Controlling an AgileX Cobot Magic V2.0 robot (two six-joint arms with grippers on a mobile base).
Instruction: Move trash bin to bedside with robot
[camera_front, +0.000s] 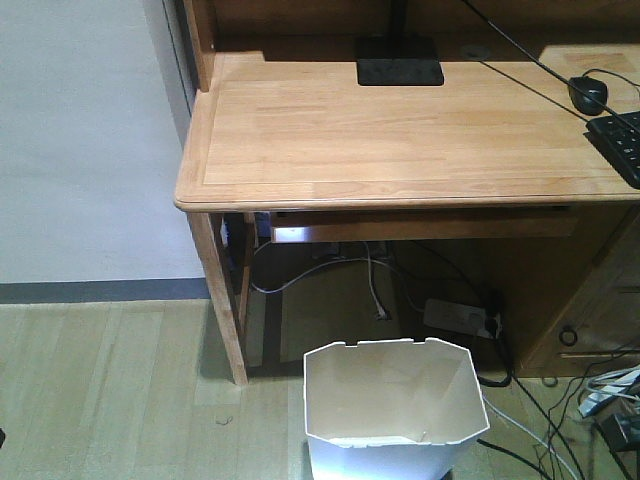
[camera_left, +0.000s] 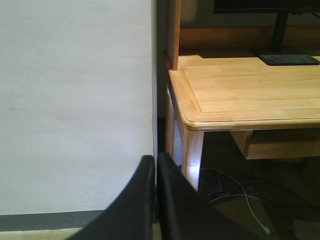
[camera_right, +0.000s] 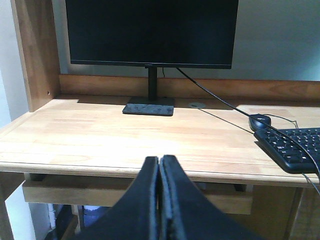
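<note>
Left pincer (camera_left: 155, 197) and right pincer (camera_right: 159, 200) are closed, empty; if pushed, the trash bin (camera_front: 385, 395) (thin-walled) may snag floor cables (camera_front: 515, 428).

We count 1 trash bin (camera_front: 385, 395), 1 wooden desk (camera_front: 400, 130), 1 monitor (camera_right: 150, 30), 1 mouse (camera_front: 588, 93), 1 keyboard (camera_front: 620, 145), 1 pwr strip (camera_front: 455, 316) & 2 grippers, i.e. left gripper (camera_left: 155, 159) + right gripper (camera_right: 159, 160), plus several floor cables (camera_front: 605, 385), exact no. unclear.
</note>
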